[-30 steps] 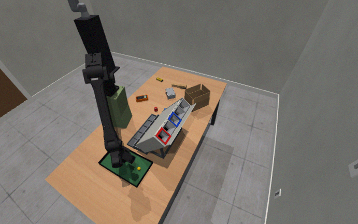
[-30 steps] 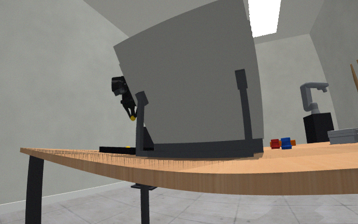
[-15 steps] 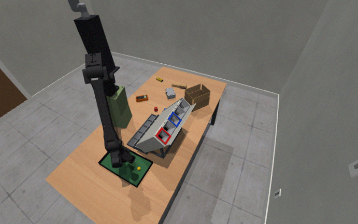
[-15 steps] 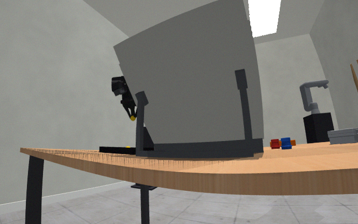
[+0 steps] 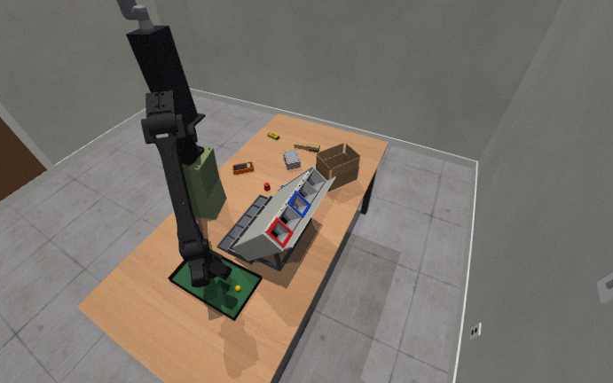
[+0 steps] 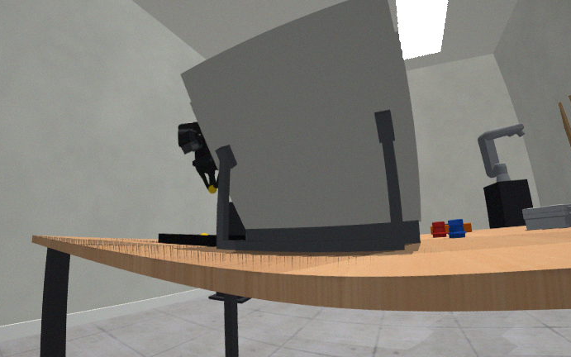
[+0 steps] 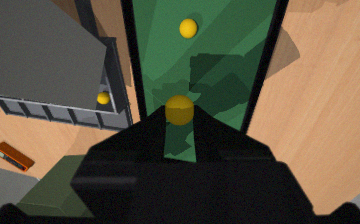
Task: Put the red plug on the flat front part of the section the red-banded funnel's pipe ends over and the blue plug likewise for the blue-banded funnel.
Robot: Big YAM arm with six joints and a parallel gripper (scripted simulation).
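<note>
My gripper (image 7: 179, 111) is shut on a yellow marble (image 7: 179, 109) and holds it above the green marble tray (image 5: 215, 288). The held marble also shows in the side view (image 6: 211, 188), well above the table. One more yellow marble (image 7: 188, 28) lies in the tray. Another yellow marble (image 7: 103, 98) sits in the end section of the grey catch rack (image 7: 61, 112). The covered funnel stand has a red-banded funnel (image 5: 278, 232) and a blue-banded funnel (image 5: 299, 205). The red plug (image 5: 266, 186) and the blue plug (image 6: 455, 228) stand on the table beyond the stand.
The arm stands on a green box (image 5: 203, 185). An orange device (image 5: 242, 167), a grey case (image 5: 291, 159), a cardboard box (image 5: 338, 164), a yellow block (image 5: 273, 136) and a wooden strip (image 5: 306, 147) lie at the far end of the table.
</note>
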